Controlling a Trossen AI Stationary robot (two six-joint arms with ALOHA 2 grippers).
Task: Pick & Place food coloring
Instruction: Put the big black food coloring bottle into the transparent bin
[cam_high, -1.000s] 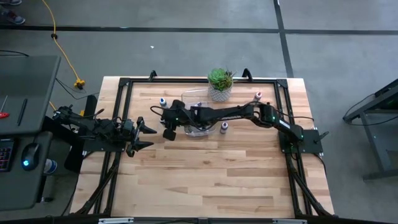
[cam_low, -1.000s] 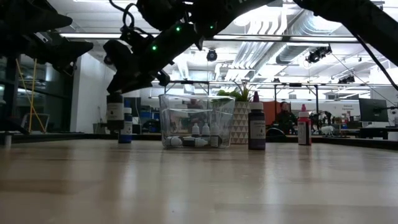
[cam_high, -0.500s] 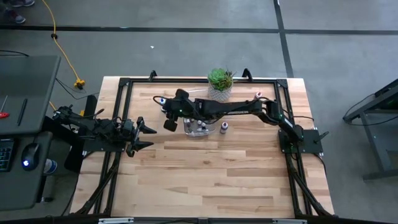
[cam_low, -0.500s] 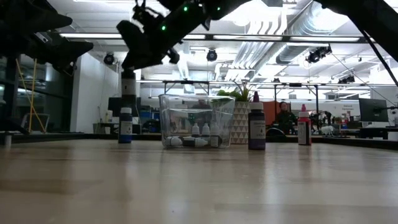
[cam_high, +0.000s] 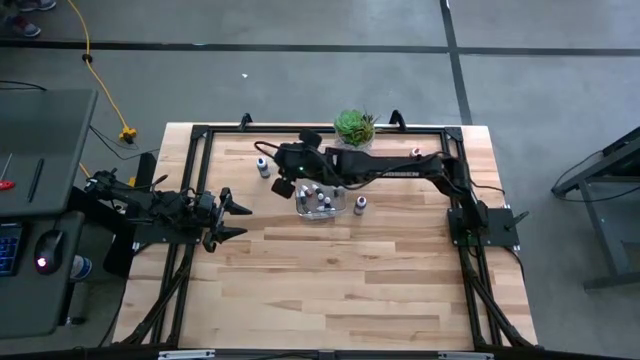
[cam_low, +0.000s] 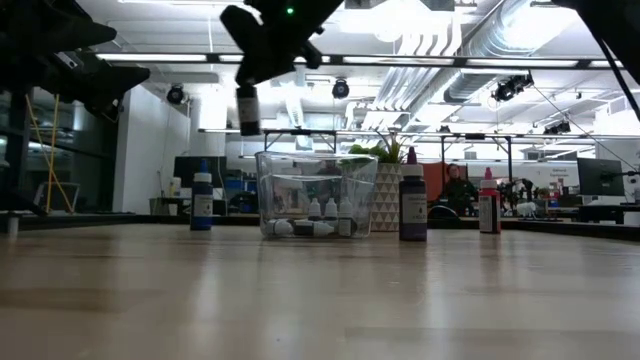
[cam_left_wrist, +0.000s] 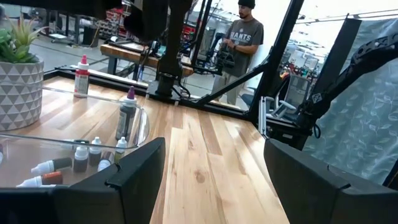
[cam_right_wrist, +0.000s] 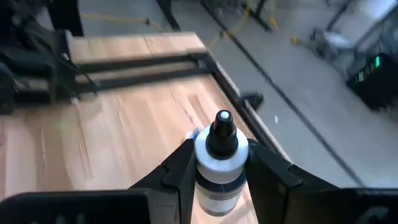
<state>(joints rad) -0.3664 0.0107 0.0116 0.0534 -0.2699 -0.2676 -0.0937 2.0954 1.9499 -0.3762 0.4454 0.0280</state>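
Observation:
My right gripper (cam_high: 283, 186) is shut on a food coloring bottle (cam_right_wrist: 220, 163) with a whitish body and a black cap. It holds the bottle in the air just left of the clear bin (cam_high: 320, 203). Several tiny dropper bottles (cam_left_wrist: 81, 158) lie in the bin. A blue bottle (cam_high: 262, 166), a purple one (cam_high: 360, 205) and a red one (cam_high: 416, 154) stand upright on the table. At the table's left edge my left gripper (cam_high: 236, 218) waits open with nothing between its fingers. My right gripper pinches the bottle's body (cam_right_wrist: 205, 163) below the black cap between its two fingers (cam_right_wrist: 179, 169). The fingers slant down at it from the table's right side. The bottle hangs upright below the gripper (cam_low: 247, 110), lifted well clear of the table.
A green succulent in a white pot (cam_high: 353, 130) stands just behind the bin at the far edge. A black frame (cam_high: 200, 135) runs around the tabletop. The near half of the wooden table (cam_high: 330, 290) is bare. A person (cam_left_wrist: 244, 37) stands beyond the table.
My right gripper has risen with the bottle higher above the tabletop. It has also drifted toward the bin and the far edge and tipped more steeply down. The bottle has stayed upright in the hold.

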